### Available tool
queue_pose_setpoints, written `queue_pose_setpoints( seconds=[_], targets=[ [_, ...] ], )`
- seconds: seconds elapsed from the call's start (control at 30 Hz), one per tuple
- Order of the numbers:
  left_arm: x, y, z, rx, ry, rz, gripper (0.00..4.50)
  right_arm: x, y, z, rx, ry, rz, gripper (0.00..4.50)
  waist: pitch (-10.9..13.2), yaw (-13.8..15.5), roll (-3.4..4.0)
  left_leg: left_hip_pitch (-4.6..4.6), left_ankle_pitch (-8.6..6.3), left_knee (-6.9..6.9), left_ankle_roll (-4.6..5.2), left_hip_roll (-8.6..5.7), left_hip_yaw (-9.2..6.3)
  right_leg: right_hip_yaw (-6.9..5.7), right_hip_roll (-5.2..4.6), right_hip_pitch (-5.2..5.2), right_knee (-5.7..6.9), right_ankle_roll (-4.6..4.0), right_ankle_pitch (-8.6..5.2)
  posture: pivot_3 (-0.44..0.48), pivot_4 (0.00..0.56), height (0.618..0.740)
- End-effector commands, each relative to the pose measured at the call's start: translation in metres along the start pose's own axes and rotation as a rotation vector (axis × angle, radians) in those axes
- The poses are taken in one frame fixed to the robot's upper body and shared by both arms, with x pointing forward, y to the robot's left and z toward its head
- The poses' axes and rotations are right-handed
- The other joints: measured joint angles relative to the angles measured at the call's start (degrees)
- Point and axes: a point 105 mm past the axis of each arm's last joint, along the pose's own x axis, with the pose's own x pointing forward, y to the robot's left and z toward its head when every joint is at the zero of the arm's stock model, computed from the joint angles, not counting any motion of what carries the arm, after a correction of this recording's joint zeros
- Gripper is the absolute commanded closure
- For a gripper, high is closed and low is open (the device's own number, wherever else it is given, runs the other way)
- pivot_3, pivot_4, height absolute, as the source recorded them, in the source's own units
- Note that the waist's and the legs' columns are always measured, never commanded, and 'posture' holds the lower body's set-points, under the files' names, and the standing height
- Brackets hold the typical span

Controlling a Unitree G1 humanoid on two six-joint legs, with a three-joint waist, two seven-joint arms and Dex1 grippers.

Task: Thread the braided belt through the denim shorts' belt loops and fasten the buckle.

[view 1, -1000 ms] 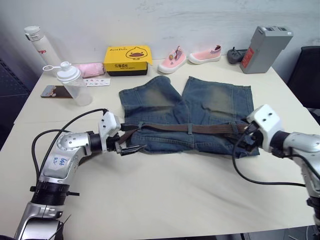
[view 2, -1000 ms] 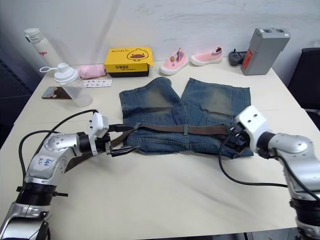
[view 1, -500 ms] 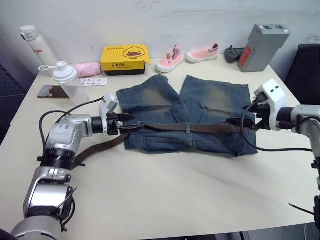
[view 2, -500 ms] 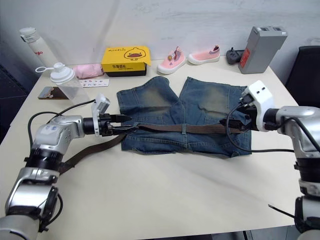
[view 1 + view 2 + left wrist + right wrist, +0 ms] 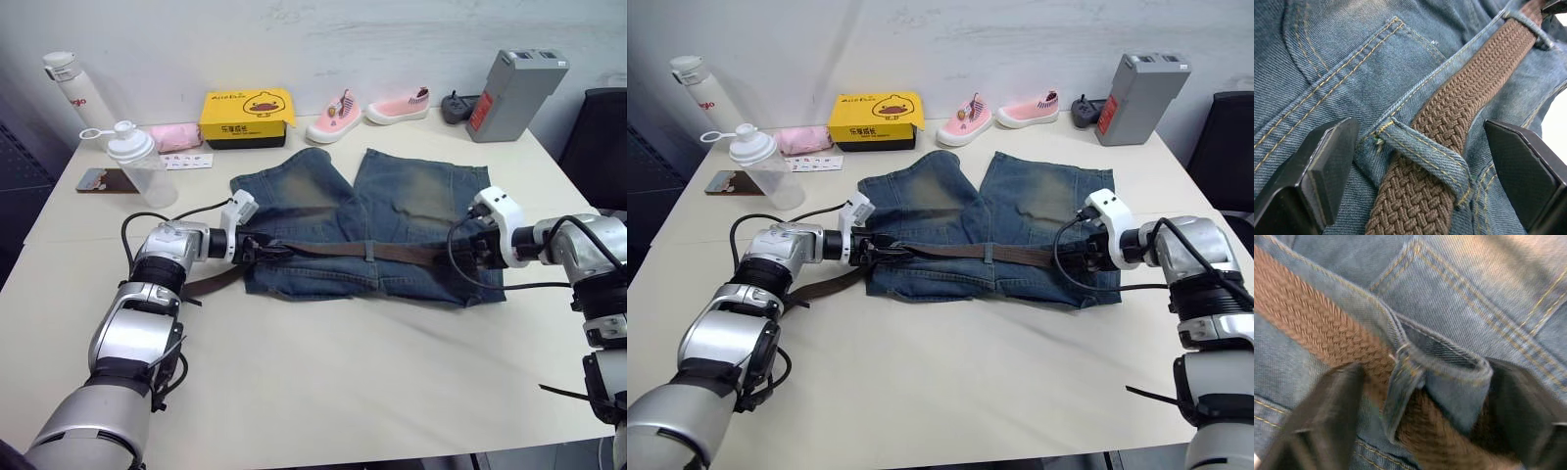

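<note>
Braided belt [image 5: 1449,117] is floppy and grippy, denim shorts [image 5: 411,196] soft. Both my jaws gape wide around the belt loops [image 5: 1425,152], gripping nothing; I'd pinch the strap beside one.

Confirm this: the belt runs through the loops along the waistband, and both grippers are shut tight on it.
Not quite. The belt does pass under the loops on the shorts, but the left gripper is open: the left wrist view shows its fingers spread wide on either side of the strap. The right gripper also straddles it, open.
</note>
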Motion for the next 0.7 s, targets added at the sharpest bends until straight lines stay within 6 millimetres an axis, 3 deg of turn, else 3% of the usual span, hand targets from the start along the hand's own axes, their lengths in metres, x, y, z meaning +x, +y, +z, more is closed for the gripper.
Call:
queue_pose_setpoints(
  seconds=[0.03,0.17,0.5,0.7],
  targets=[
    [0.005,0.003,-0.023,-0.035,0.081,0.008,0.00,-0.003,0.000,0.008,-0.005,-0.040,0.004,2.56,-0.06,-0.04,-0.01,0.01,0.00,0.01,0.00,0.00,0.00,0.01,0.00,0.01,0.00,0.00,0.00,0.000,0.150,0.739],
    [0.002,0.003,-0.024,-0.044,0.077,0.000,0.00,-0.004,0.003,0.011,-0.023,-0.061,0.008,4.46,-0.08,-0.03,0.00,-0.02,0.00,0.14,0.00,0.01,0.00,0.01,0.00,0.02,0.04,0.00,0.00,0.000,0.150,0.739],
    [-0.020,0.013,-0.023,-0.144,0.041,0.024,0.00,-0.018,0.022,0.011,-0.072,-0.117,0.010,4.49,-0.08,-0.23,0.00,-0.13,-0.01,0.21,0.01,0.04,0.02,-0.01,0.01,-0.09,0.07,0.00,0.00,0.000,0.150,0.739],
    [-0.013,0.012,-0.034,-0.167,0.076,0.024,0.00,-0.018,0.030,0.009,-0.070,-0.135,0.002,4.49,-0.09,-0.49,0.01,-0.08,-0.01,0.17,0.01,0.06,0.10,0.04,0.01,-0.10,0.08,0.00,0.00,0.000,0.150,0.739]
  ],
)
